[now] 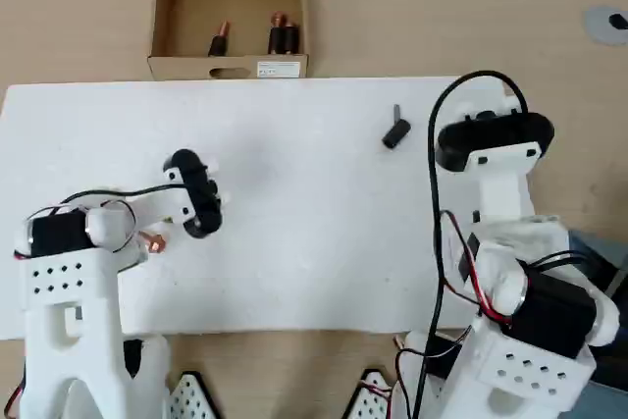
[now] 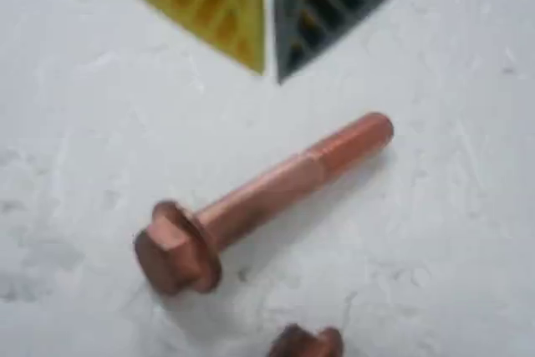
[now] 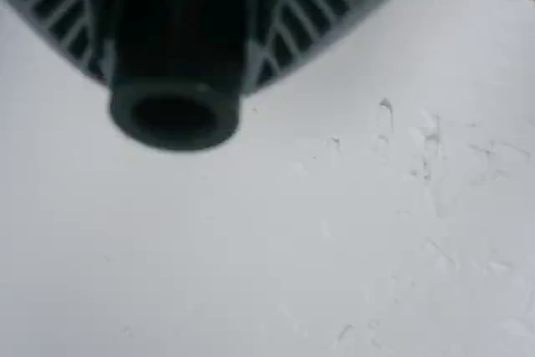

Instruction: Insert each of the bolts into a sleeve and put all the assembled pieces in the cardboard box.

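Copper bolt (image 2: 263, 198) lies flat on the white mat (image 1: 314, 252), its hex flange head towards the camera in the left wrist view and its threaded end pointing at the left gripper (image 2: 269, 68). That gripper hangs just above the mat with its yellow and black fingers (image 2: 209, 6) pressed together and nothing between them; its tips are near the bolt's threaded end but apart from it. The head of a second bolt (image 2: 305, 344) lies just beside the first. In the high view, copper shows at the mat's left side, tucked against the left arm, whose white body overhangs that spot.

The right gripper (image 3: 180, 81) is clamped on a black sleeve (image 3: 177, 127), which it holds above the mat with the open bore facing the wrist camera. A loose sleeve (image 1: 395, 131) lies on the mat near the right arm, between it and the cardboard box (image 1: 228, 67). The box sits on the wooden table (image 1: 88, 36), touching the mat's far edge, and holds three assembled pieces (image 1: 218, 39), one at the left and two close together at the right. A black cable (image 1: 437, 203) loops over the right arm.
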Tool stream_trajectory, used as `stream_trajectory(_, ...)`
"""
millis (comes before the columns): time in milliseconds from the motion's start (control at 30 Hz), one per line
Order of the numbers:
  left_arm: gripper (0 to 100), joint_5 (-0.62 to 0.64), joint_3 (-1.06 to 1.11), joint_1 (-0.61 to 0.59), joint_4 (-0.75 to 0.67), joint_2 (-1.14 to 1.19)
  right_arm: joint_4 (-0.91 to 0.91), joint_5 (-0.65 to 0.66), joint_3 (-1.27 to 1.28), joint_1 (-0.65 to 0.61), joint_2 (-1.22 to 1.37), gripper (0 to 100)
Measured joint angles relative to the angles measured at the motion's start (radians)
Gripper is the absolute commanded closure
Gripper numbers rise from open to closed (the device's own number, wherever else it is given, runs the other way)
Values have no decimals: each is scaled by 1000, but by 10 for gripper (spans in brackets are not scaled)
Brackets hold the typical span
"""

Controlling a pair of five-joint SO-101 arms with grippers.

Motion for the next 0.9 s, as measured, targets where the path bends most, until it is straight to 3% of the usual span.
stream_trajectory(333,993,-17,-17,0,95,68,-126,0,107,0,0,988)
stream_trajectory(567,993,-17,-356,0,293,430,-135,0,109,0,2,988)
stream_trajectory(733,993,-17,-563,-21,316,657,-135,0,109,0,2,988)
stream_trajectory(900,988,-17,-629,-23,318,773,-135,0,109,0,2,988)
